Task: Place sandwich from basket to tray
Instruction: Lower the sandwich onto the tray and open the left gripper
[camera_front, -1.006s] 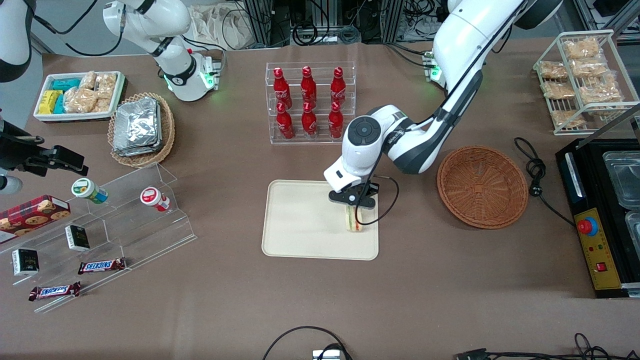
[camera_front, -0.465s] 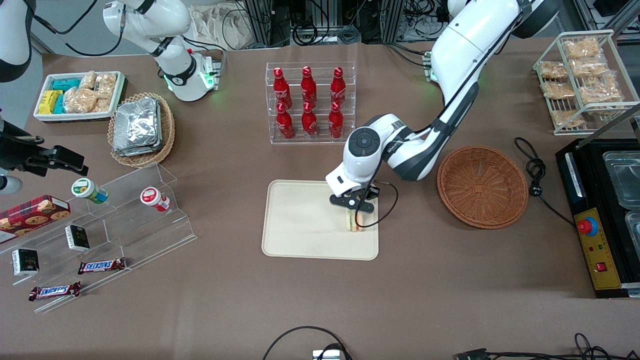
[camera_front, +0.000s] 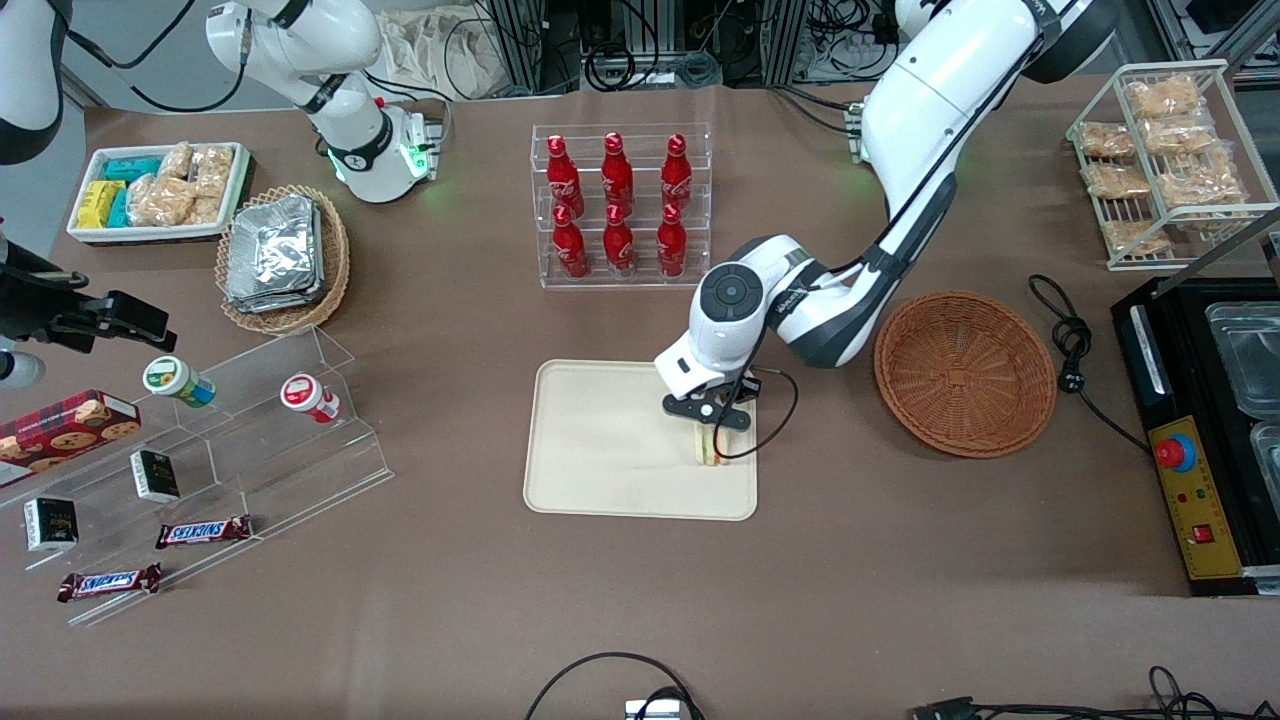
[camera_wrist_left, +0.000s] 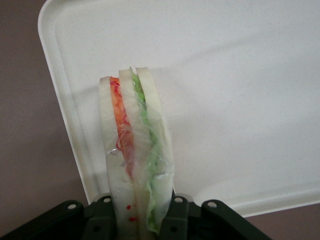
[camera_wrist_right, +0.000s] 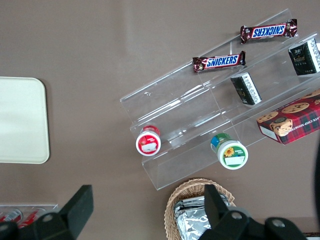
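Cream-beige tray (camera_front: 610, 460) carried the sandwich (camera_front: 709, 447) at its edge nearest the basket (camera_front: 965, 372), which sat empty, just beside the tray toward the working arm's end of the table. In the front view the gripper (camera_front: 708, 428) stood directly over the sandwich. Compared with a second earlier, the wrist had crept slightly farther from the front camera and the sandwich looked about as wide, at the same angle; the tray and basket had not shifted. Judgement: transfer essentially made, release still pending.

Left wrist view: fingers (camera_wrist_left: 175, 220) pinched the sandwich (camera_wrist_left: 135, 150) by its bread faces, jaws pressed against it, filling layers upright. Tray (camera_wrist_left: 240, 75) lay under it; whether the wedge's tip touched the surface could not be told.

Right wrist view: only a tray (camera_wrist_right: 20, 120) corner showed, no sandwich.
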